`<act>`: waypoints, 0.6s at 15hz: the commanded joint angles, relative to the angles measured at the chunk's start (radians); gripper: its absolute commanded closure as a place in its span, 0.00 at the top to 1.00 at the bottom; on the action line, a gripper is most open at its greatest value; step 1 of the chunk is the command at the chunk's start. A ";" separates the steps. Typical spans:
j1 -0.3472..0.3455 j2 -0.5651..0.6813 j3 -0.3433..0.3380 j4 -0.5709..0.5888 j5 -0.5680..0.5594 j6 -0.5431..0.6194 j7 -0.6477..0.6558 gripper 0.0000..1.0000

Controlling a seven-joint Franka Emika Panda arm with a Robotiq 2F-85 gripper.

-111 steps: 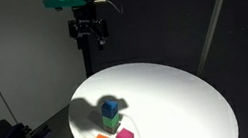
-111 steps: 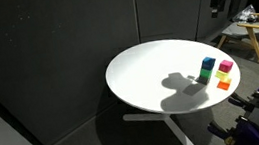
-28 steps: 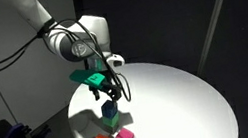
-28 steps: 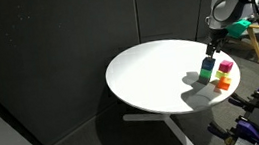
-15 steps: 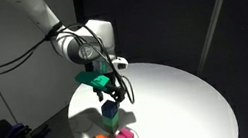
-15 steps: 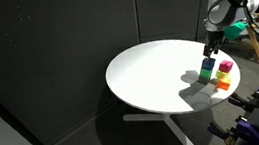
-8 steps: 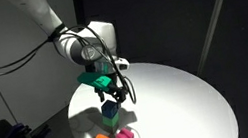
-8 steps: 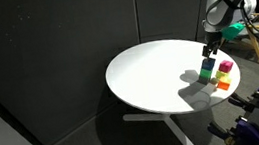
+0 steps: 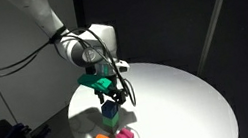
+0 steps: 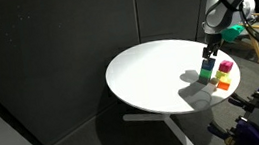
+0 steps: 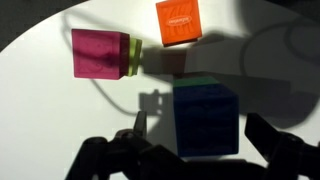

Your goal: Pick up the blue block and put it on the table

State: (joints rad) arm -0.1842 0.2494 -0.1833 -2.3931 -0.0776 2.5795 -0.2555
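The green cube [image 11: 200, 82] is plainly visible beneath the blue block [image 11: 205, 122], which is stacked on it near the table [image 9: 170, 102] edge. The gripper [image 9: 109, 99] is pointed straight down, jaws spread wide either side of the blue block, nothing clasped.

The magenta cube [image 11: 97, 52] and orange cube [image 11: 178, 22] obstruct the wrist view's upper frame. In an exterior view, the table [image 10: 145, 75] lies open centre-left.
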 commanded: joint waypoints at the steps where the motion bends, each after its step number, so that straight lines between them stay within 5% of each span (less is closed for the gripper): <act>1: -0.015 0.015 0.007 0.018 -0.007 0.005 -0.001 1.00; 9: -0.019 0.037 0.013 0.021 -0.001 0.037 -0.015 1.00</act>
State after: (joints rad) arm -0.1843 0.2722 -0.1833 -2.3869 -0.0776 2.5998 -0.2573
